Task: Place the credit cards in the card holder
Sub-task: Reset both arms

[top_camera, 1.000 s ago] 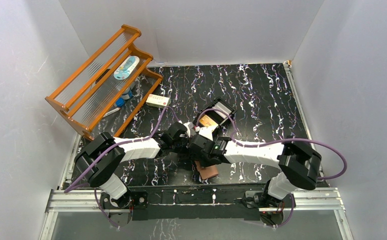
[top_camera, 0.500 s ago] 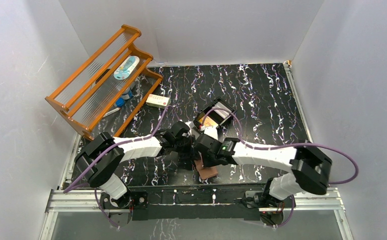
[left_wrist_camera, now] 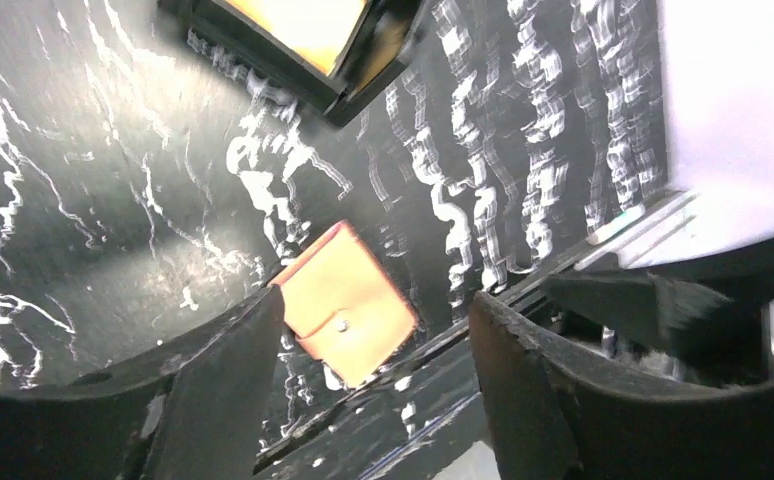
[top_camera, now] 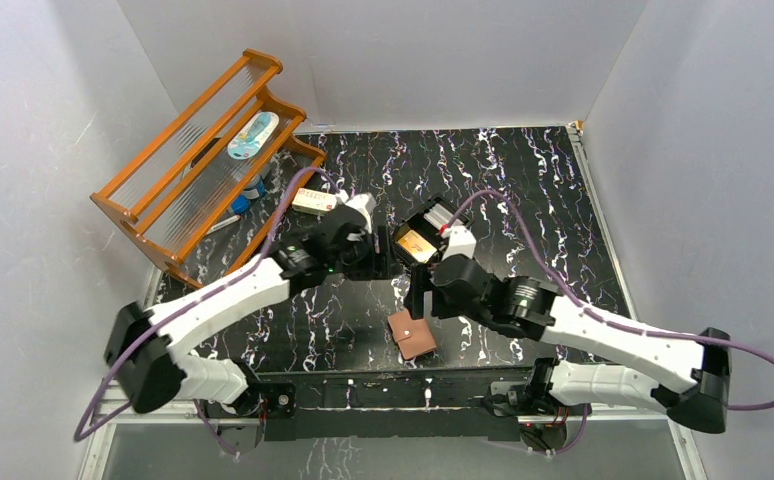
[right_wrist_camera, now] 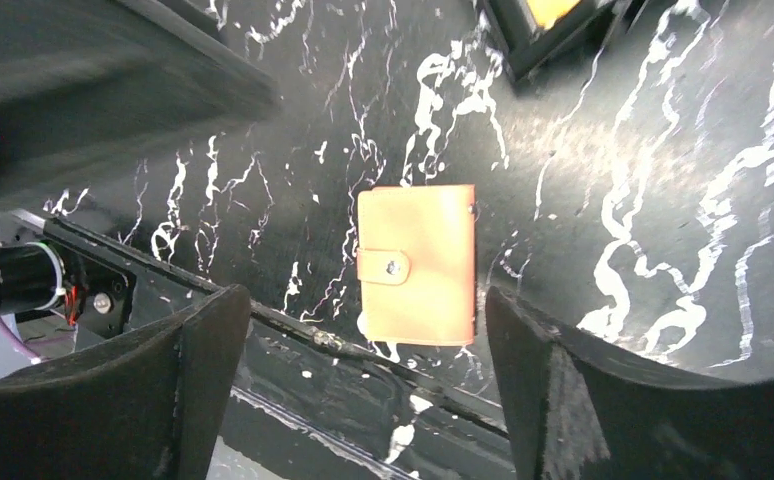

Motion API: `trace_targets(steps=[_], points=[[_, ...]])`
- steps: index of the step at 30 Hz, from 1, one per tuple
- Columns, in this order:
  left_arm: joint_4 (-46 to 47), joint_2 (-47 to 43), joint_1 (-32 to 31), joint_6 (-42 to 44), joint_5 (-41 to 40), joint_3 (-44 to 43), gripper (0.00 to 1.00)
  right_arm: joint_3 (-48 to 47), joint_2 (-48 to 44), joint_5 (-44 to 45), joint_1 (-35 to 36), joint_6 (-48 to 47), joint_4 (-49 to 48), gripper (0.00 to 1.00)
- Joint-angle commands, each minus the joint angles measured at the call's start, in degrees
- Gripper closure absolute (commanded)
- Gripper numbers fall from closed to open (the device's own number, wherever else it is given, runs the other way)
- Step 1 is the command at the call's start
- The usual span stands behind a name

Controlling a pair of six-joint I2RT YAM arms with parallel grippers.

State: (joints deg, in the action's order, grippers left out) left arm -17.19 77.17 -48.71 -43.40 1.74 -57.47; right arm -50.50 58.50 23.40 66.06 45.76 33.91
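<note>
The card holder [top_camera: 411, 335] lies flat on the black, white-veined table [top_camera: 523, 190], folded shut with its snap tab fastened; it sits close to the table's near edge, just ahead of the metal rail [top_camera: 143, 400] and between the two arms; nothing touches it. The right gripper [top_camera: 418, 290] hangs above the table just beyond the card holder, its jaws spread wide with nothing between them; in the right wrist view the card holder [right_wrist_camera: 415, 263] shows squarely in the gap of the right gripper [right_wrist_camera: 363, 295], clear of both fingers. The left gripper [top_camera: 375, 262] is raised farther back and to the left, apart from the card holder; its jaws stand partly apart and hold nothing; in the left wrist view the card holder [left_wrist_camera: 343, 303] lies tilted on the table below the gap of the left gripper [left_wrist_camera: 375, 310], one corner passing behind the tip of the finger on the left of that view. Beyond both grippers a black slotted tray [top_camera: 441, 212] rests on the table with a gold-orange credit card [top_camera: 415, 242] in it; the same tray [left_wrist_camera: 263, 75] appears at the top of the left wrist view. Farther left lie a small white-and-red box [top_camera: 315, 201] and an orange wooden rack [top_camera: 203, 160].
</note>
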Motion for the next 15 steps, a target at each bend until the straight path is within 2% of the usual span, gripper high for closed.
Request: trace_targets(steps=[1, 2, 6, 9, 15], points=[[-12.25, -11.21, 0.17, 5.10, -6.03, -8.13, 0.05, -7.11, -6.87, 6.03, -0.06, -2.75, 6.04, 0.02], [-13.65, -13.11, 0.18, 5.52, -6.34, -9.19, 0.02, -8.28, -8.15, 6.99, -0.06, -3.00, 7.51, 0.02], [-17.39, -20.52, 0.24, 6.47, -6.20, -10.92, 0.01, -12.22, -13.47, 12.12, -0.06, -2.54, 14.67, 0.02], [-17.27, -25.28, 0.19, 5.99, -5.30, -9.29, 0.01, -12.84, -18.87, 16.60, -0.06, 1.26, 18.99, 0.02], [-18.46, -33.25, 0.19, 3.23, -4.63, -4.03, 0.01, -12.28, -27.52, 16.41, -0.10, 4.18, 21.95, 0.02]])
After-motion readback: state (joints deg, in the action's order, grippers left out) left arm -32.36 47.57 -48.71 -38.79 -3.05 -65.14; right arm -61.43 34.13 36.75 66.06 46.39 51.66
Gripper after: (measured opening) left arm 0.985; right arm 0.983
